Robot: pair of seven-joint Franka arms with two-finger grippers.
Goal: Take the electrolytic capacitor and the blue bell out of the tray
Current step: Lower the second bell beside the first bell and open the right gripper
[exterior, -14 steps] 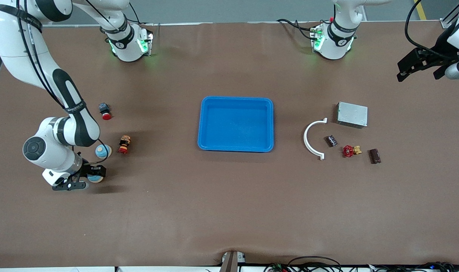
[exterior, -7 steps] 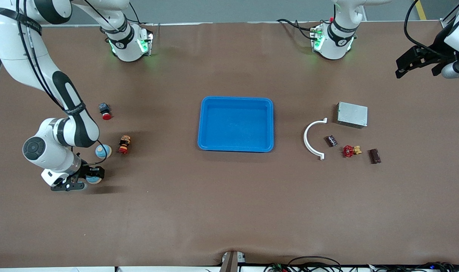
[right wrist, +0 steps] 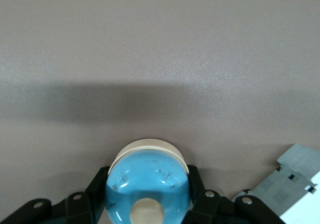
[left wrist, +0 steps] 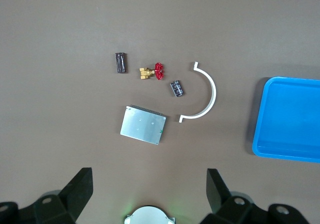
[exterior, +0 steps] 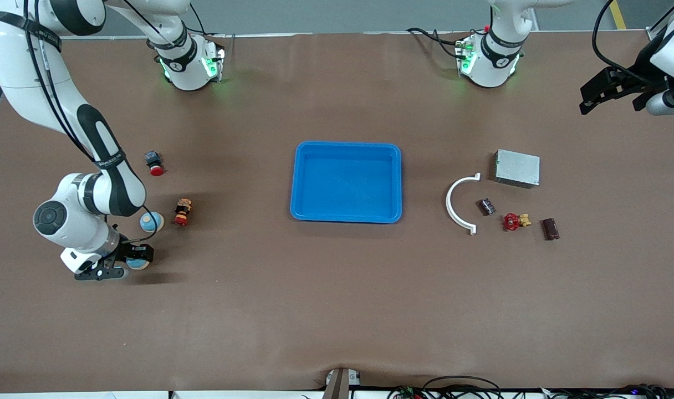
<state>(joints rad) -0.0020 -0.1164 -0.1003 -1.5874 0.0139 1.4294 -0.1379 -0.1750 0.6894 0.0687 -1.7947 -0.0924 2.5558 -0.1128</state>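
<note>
My right gripper (exterior: 131,260) is low at the right arm's end of the table, shut on a blue domed bell (exterior: 139,261) with a cream base. In the right wrist view the bell (right wrist: 147,181) fills the space between the black fingers (right wrist: 98,186) of the right gripper (right wrist: 147,189). The capacitor (exterior: 486,206), a small black striped cylinder, lies beside a white curved bracket (exterior: 450,205) toward the left arm's end. It also shows in the left wrist view as the capacitor (left wrist: 176,88). My left gripper (exterior: 611,94) hangs open and empty, high over that end of the table; the left gripper (left wrist: 148,179) has wide jaws.
A blue tray (exterior: 298,183) sits mid-table. Near the capacitor are a metal box (exterior: 517,168), a red valve (exterior: 513,221) and a brown block (exterior: 550,228). Beside the right gripper stand a second blue bell (exterior: 150,221), an orange-red part (exterior: 182,211) and a red push button (exterior: 154,162).
The right gripper with the bell has hardly moved. The left gripper has drifted slightly toward the robots' bases.
</note>
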